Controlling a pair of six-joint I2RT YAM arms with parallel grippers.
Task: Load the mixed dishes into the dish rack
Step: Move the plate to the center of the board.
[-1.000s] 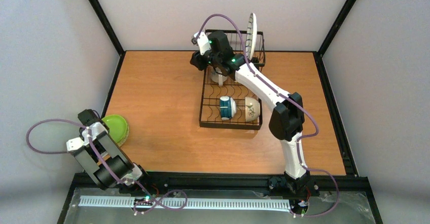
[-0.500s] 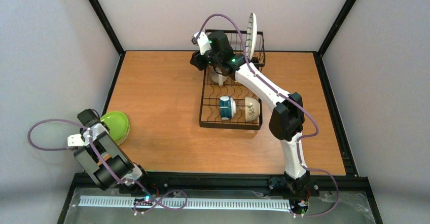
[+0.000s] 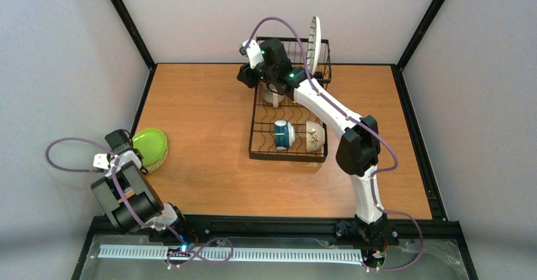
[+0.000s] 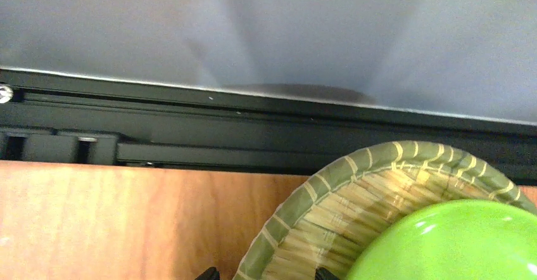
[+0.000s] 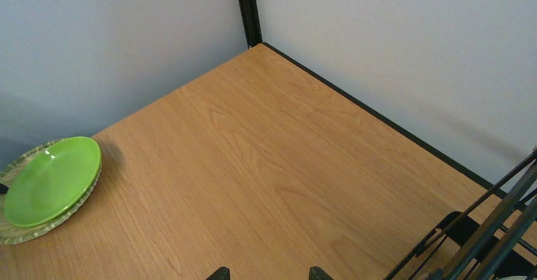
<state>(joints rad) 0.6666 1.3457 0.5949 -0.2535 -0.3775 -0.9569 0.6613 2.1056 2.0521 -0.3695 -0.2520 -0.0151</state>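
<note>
Plates stacked near left, lime-green plate (image 3: 151,146) on tan plate (image 4: 329,216), seemed stiff, slick; rim grip suited; left gripper (image 4: 266,273) and right gripper (image 5: 267,272) stood open, gripping nothing.

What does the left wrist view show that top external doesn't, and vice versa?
Only left wrist: the woven tan straw plate with green-striped rim, lying under the round lime-green plate; from above it barely shows.
Only top external: the black wire dish rack holding the teal-and-white cup, the cream bowl and the upright black-and-white striped plate, plus the left arm and right arm.
Both: that lime-green plate, the wooden tabletop, the black frame rail.
</note>
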